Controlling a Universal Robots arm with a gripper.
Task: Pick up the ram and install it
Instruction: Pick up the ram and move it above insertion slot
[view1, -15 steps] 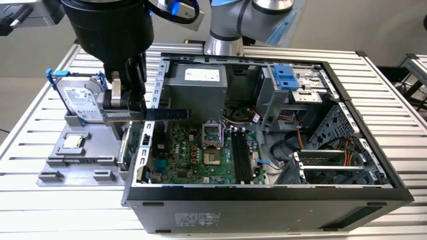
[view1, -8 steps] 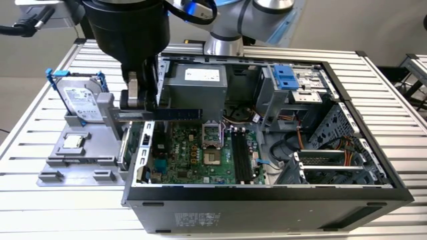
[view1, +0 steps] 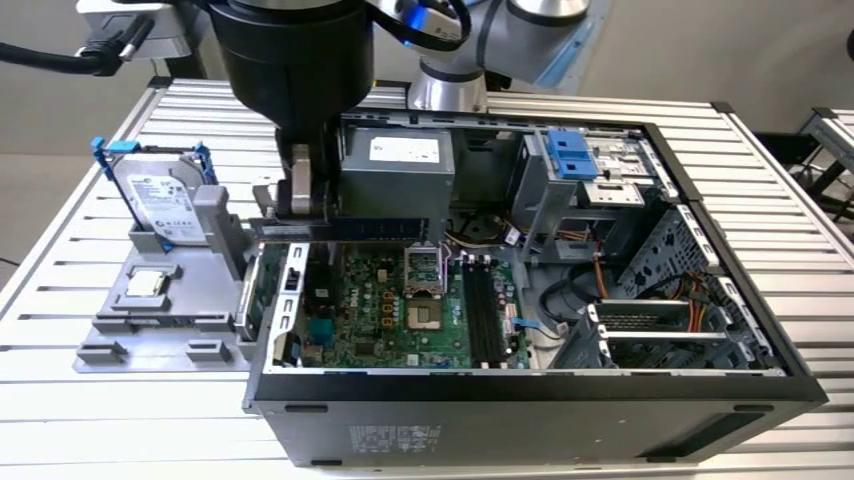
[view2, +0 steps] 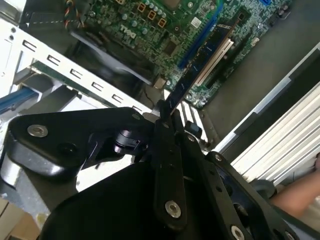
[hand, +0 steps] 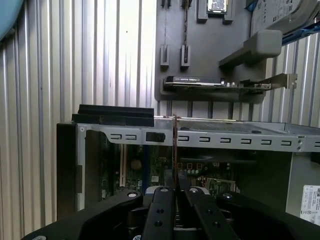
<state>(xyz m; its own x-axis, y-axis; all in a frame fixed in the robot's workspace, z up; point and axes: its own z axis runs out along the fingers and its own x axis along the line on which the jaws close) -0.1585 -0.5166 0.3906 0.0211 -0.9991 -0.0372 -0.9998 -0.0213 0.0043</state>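
Clamping ram partway along its length, fingers closed tight; gripped part hidden between them. Exterior view: ram at 11 o'clock of motherboard, close by case rim; slots at motherboard's 3 o'clock, unobstructed.

A counter of pale ribbed metal slats spreads beneath and all around the end effector. Well off to the exterior view's right of it stands the corner of a second slatted counter. Behind it rises a plain light grey wall. The light is soft and even.
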